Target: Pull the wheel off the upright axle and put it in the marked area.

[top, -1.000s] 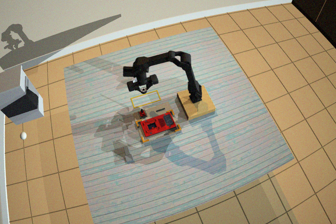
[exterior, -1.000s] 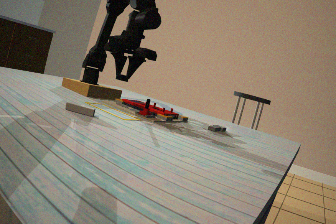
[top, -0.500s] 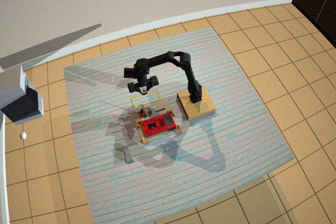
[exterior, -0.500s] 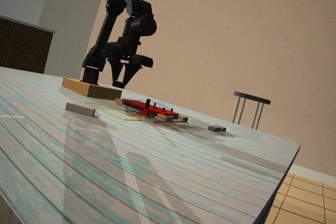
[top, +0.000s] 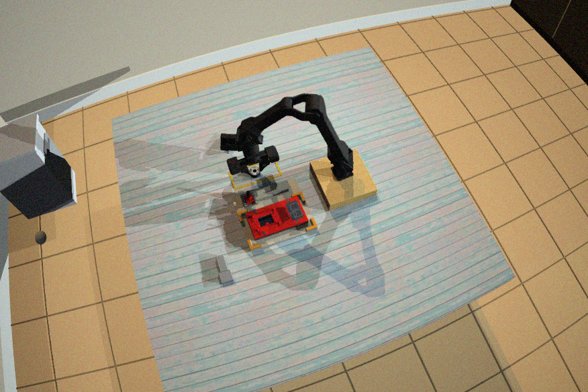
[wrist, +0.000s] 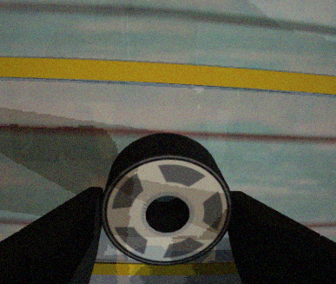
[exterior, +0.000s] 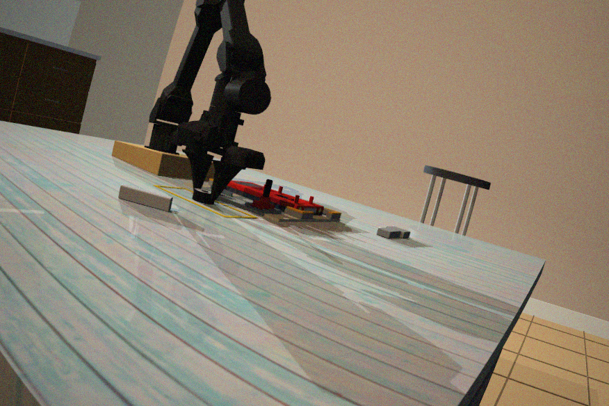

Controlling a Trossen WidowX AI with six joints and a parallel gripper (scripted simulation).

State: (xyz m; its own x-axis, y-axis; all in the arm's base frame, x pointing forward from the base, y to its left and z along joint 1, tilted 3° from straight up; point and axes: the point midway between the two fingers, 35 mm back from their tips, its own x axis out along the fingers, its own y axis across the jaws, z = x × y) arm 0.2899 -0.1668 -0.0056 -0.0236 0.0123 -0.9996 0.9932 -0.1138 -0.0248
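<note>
My gripper (top: 254,170) (exterior: 206,194) (wrist: 165,201) is shut on the wheel, one finger on each side. The wheel (wrist: 138,211) (exterior: 202,197) has a black tyre and pale spokes and is held roughly flat. It is very low over the marked area, between its long sides; whether it touches the table I cannot tell. The marked area is a thin yellow outline (top: 279,169) (exterior: 241,216) (wrist: 152,72), partly hidden by the gripper in the top view. The upright axle (exterior: 268,187) is a bare black peg on a red base (top: 250,200) (exterior: 263,203), beside the outline.
A red panel (top: 276,216) with orange corner brackets (top: 311,225) lies beside the axle. A grey block (exterior: 145,198) stands on the other side of the outline. Small grey blocks (top: 225,276) (exterior: 392,231) lie beyond the panel. The arm's wooden base (top: 352,195) stands nearby.
</note>
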